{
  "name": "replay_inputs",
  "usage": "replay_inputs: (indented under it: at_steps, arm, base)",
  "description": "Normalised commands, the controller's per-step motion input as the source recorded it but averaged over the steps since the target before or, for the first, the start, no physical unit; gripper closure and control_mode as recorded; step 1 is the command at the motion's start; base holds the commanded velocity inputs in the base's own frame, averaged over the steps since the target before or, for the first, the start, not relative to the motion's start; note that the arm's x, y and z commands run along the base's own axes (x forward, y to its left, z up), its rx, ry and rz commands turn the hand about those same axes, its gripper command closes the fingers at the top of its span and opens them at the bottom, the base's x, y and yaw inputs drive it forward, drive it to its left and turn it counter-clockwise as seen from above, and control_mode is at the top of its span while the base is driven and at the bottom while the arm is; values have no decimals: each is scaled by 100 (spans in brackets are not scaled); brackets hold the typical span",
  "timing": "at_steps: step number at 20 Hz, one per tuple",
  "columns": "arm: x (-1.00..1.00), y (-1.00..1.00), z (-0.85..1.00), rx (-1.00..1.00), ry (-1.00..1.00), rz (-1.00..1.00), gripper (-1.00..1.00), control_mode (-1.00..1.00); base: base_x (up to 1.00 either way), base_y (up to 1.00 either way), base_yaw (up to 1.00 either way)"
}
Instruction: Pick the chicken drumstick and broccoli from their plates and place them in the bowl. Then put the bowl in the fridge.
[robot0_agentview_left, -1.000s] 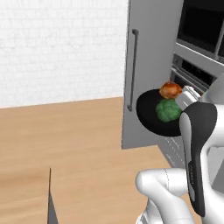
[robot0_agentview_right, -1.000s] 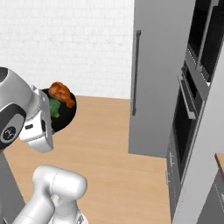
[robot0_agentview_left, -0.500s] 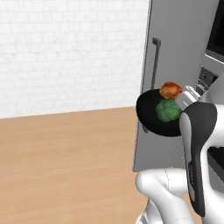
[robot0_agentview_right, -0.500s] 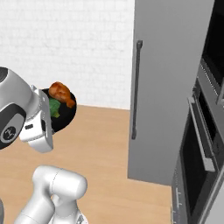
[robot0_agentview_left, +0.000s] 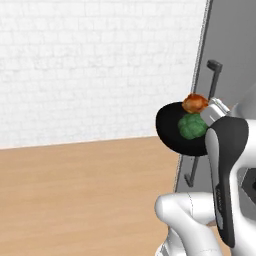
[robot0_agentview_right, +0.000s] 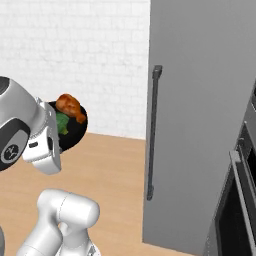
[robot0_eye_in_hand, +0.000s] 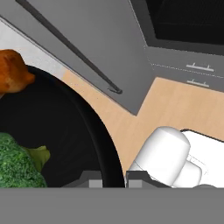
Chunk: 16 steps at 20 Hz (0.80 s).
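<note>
The end effector (robot0_eye_in_hand: 114, 180) was pinched on the rim of the black bowl (robot0_eye_in_hand: 74, 127), one dark finger tip inside the rim and one outside it, as seen in the hand view. The bowl (robot0_agentview_left: 172, 131) was held in the air above the wooden floor (robot0_agentview_left: 85, 190), in front of the arm (robot0_agentview_left: 227, 170), and was tilted so that its opening faced the left base camera. Inside it lay the chicken drumstick (robot0_agentview_left: 194, 103) and the broccoli (robot0_agentview_left: 192, 126), the drumstick above the broccoli in the left base view and touching it or nearly so. In the right base view the bowl (robot0_agentview_right: 76, 131) showed just past the white arm (robot0_agentview_right: 22, 132), with the drumstick (robot0_agentview_right: 69, 105) at its upper edge and the broccoli (robot0_agentview_right: 62, 123) partly hidden behind the arm. In the hand view the drumstick (robot0_eye_in_hand: 13, 72) sat at the far side of the bowl and the broccoli (robot0_eye_in_hand: 17, 164) at the near side. The fridge (robot0_agentview_right: 200, 115) stood with its grey door shut and its long dark handle (robot0_agentview_right: 153, 132) upright; in the left base view the fridge (robot0_agentview_left: 227, 45) rose directly behind the bowl. A white brick wall (robot0_agentview_left: 95, 65) ran behind the floor, and an oven (robot0_agentview_right: 240, 200) stood to the right of the fridge
</note>
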Motion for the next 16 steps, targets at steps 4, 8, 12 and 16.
replay_inputs:
  at_steps: [4,8,12,16]
  arm:
    - [0,0,0,0,0,0,100,100]
    - [0,0,0,0,0,0,100,100]
    - [0,0,0,0,0,0,100,100]
    - [0,0,0,0,0,0,100,100]
  base:
    - [100,53,3]
    - [100,100,-16]
    - [100,100,-43]
    - [94,86,-59]
